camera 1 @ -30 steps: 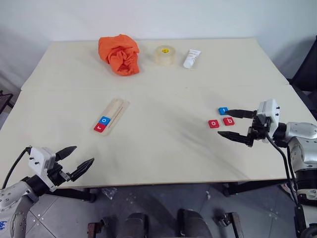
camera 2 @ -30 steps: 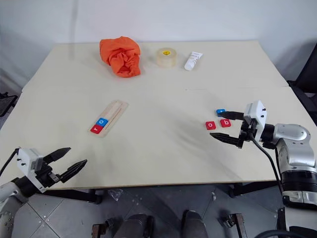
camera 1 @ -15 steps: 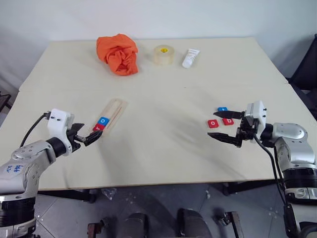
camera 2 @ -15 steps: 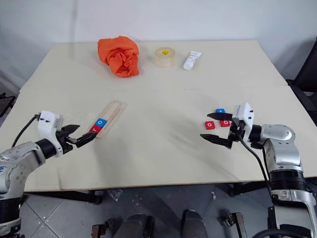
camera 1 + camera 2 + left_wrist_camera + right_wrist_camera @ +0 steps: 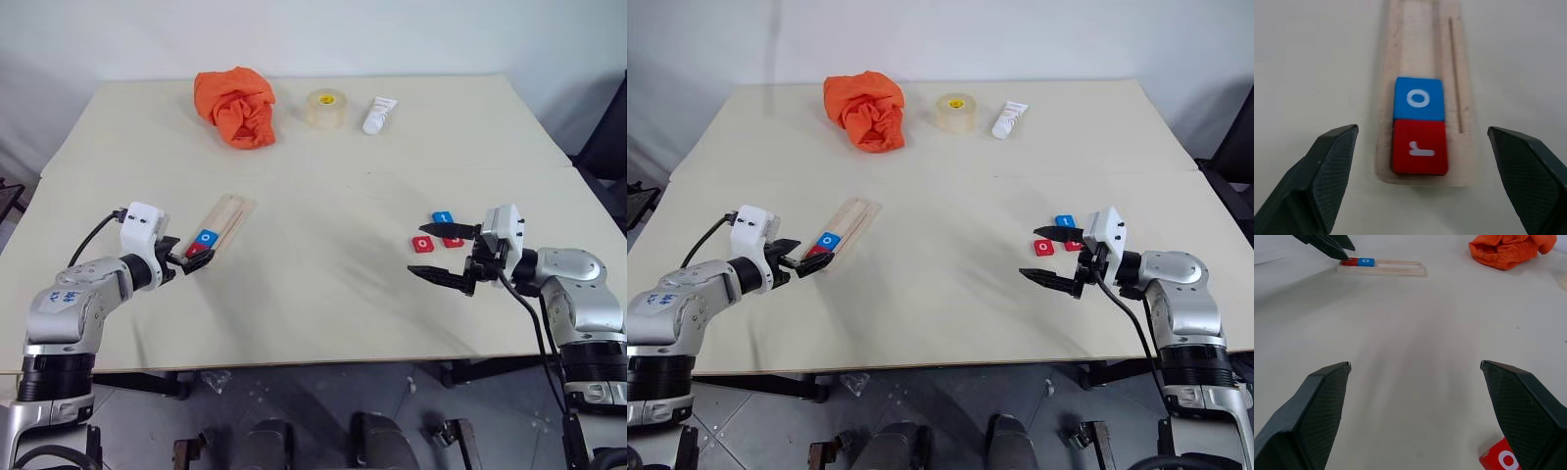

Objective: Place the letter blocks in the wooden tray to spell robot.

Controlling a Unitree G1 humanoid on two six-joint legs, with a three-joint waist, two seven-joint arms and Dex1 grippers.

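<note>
The wooden tray (image 5: pixel 223 220) lies left of the table's middle, with a blue o block (image 5: pixel 1419 98) and a red r block (image 5: pixel 1419 147) side by side at its near end. My left gripper (image 5: pixel 1421 130) is open, its fingers standing on either side of that end without touching it. On the right lie three loose letter blocks: a red o (image 5: pixel 422 244), a blue one (image 5: pixel 442 217) and a red one (image 5: pixel 454 241) partly hidden by my fingers. My right gripper (image 5: pixel 423 251) hovers open near them, well above the table, holding nothing.
At the back of the table lie a crumpled orange cloth (image 5: pixel 235 105), a roll of tape (image 5: pixel 325 108) and a white tube (image 5: pixel 377 115). A seam runs across the tabletop (image 5: pixel 323 294). A dark chair (image 5: pixel 607 137) stands past the right edge.
My left arm moved from near the table's front edge to the tray's near end. My right gripper drifted slightly left near the loose blocks, still open.
</note>
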